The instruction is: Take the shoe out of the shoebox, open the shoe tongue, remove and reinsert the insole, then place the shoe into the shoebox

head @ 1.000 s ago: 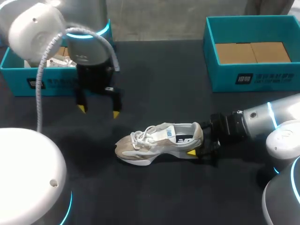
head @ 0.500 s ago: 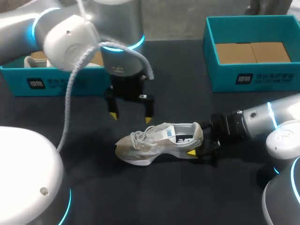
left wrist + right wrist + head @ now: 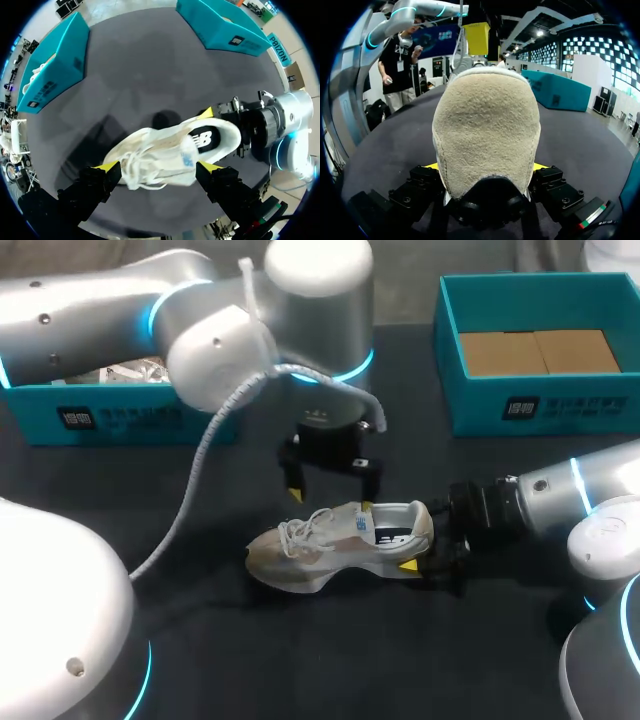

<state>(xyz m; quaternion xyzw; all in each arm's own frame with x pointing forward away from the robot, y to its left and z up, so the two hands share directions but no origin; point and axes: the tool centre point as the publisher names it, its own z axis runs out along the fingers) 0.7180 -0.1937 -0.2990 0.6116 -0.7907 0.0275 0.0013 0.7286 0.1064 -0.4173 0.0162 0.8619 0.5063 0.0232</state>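
A beige and white shoe (image 3: pixel 330 540) lies on the dark table, toe pointing left, its heel (image 3: pixel 487 130) filling the right wrist view. My right gripper (image 3: pixel 425 558) is shut on the heel, with a yellow tip pressed against each side (image 3: pixel 487 167). My left gripper (image 3: pixel 330 498) hangs open just above the laces and tongue, one finger toward the toe and one toward the heel. In the left wrist view its own gripper (image 3: pixel 157 167) straddles the midfoot without touching it.
A teal shoebox (image 3: pixel 600 405) with brown cardboard inside stands at the back right. A second teal box (image 3: pixel 110 420) sits at the back left, partly hidden by my left arm. The table's front left has bare dark cloth.
My left arm swung right from near the left box and came down over the shoe's laces, still open. The right gripper and the shoe stayed where they were.
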